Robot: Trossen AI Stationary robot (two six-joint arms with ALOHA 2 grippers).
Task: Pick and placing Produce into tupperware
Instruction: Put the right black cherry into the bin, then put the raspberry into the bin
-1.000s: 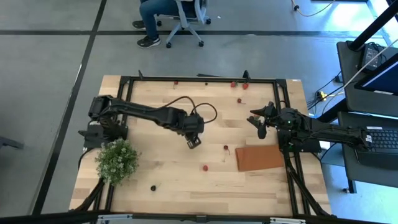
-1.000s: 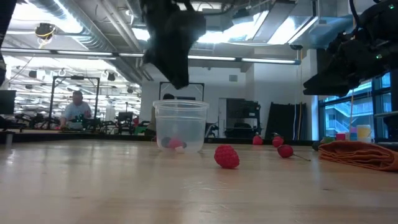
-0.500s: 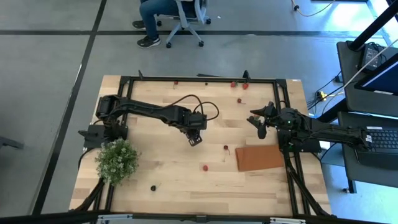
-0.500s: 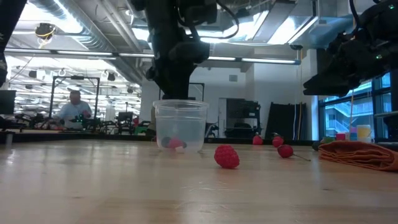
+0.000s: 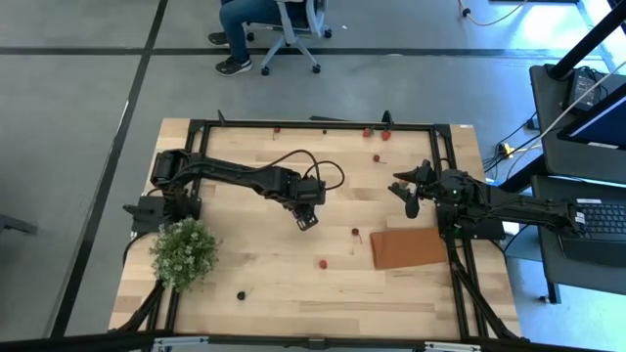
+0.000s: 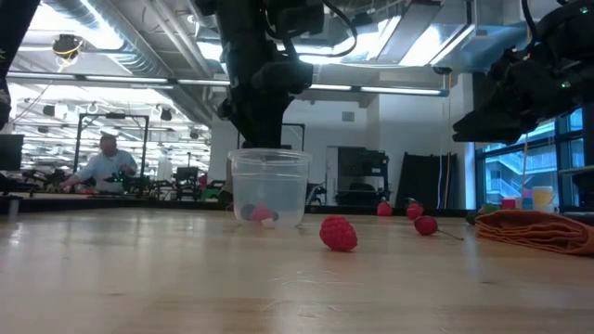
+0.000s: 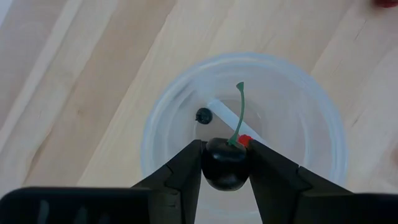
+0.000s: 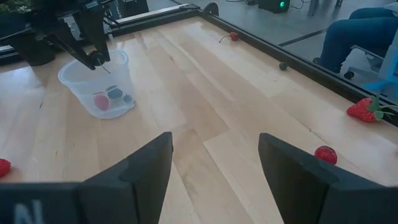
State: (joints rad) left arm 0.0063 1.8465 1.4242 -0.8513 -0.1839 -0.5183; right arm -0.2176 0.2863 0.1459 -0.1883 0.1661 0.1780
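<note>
the task is judged partly done: a few pieces, one red and one or two dark, are already seen at the bottom of the tupperware [image 8: 96, 83], while much produce is left scattered on the worktop [image 5: 254, 279] – a red raspberry [image 6: 339, 233] just beside the cup in the low view, one more red piece [image 5: 323, 263] near the reddish-brown mat [image 5: 409, 247], several red ones along the far edge [image 5: 376, 133] and a dark piece [image 5: 241, 294] near the front, not far from the leafy green bush [image 5: 184, 251]. the left gripper [image 7: 226, 163] is held directly above the open mouth of the tupperware [image 7: 242, 124], its fingers [image 7: 180, 177] clamped on a dark cherry [image 7: 225, 167] whose green stem is seen rising between them; the fruit is thus suspended inside the circle of the rim, above a small dark piece [image 7: 203, 115] on the cup's floor, and is not yet released. in the low view the arm is seen coming down just over the cup's rim [image 6: 269, 158]. the right gripper [image 8: 214, 168] is parked near the right side of the worktop, well apart from the cup, with its fingers spread wide and nothing between them. the drop of the cherry is judged the step in hand, with the remaining berries to be collected afterwards
</note>
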